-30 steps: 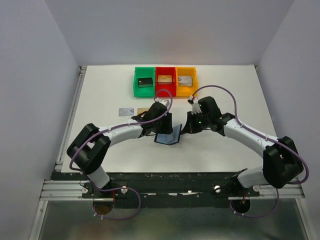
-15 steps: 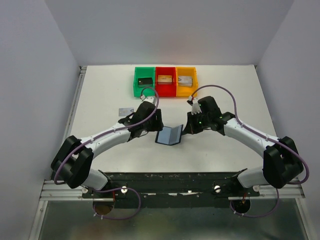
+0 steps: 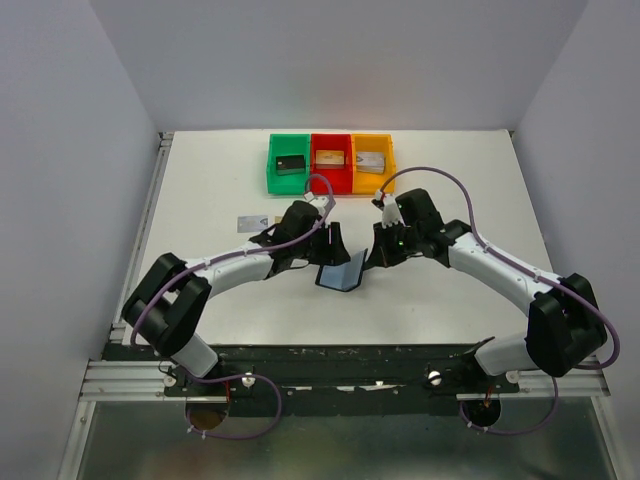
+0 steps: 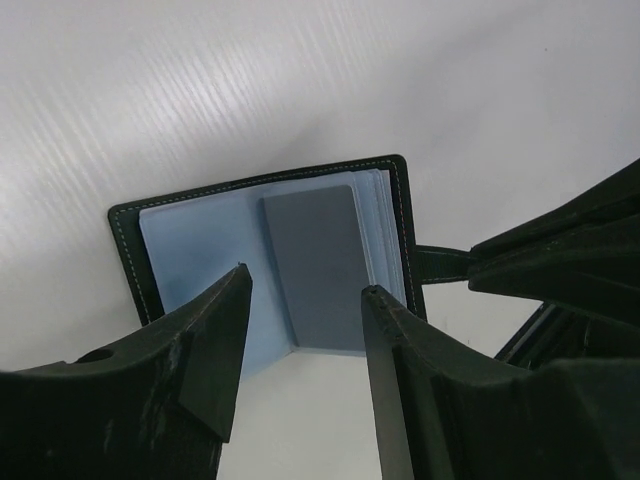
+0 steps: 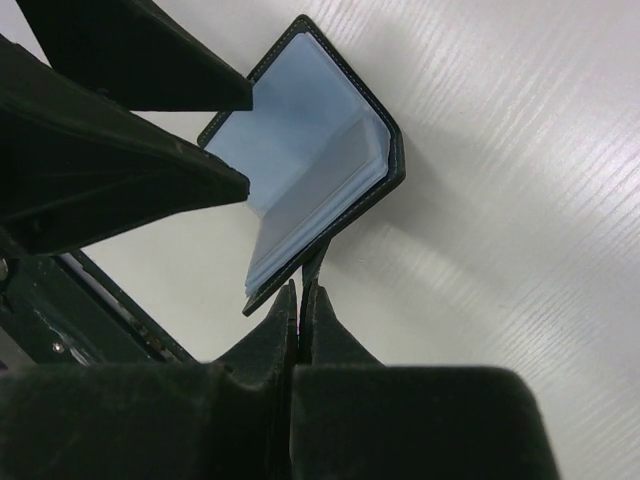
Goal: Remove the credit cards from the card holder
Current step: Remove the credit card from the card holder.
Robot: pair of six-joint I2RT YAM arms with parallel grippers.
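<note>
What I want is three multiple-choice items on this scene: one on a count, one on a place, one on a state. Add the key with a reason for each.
1. How many plastic bins stand in the row?
A. two
B. three
C. five

2. Where is the card holder?
A. inside a bin
B. between the left fingers and the right fingers, nearer than the bins
C. behind the bins

3. How do the right fingers stand?
A. shut on the card holder's cover edge
B. wide open
C. shut on a loose card

Key:
1 B: one green, one red, one yellow.
2 B: the top view shows it open between the two.
3 A: the right wrist view shows them pinched on the cover.
</note>
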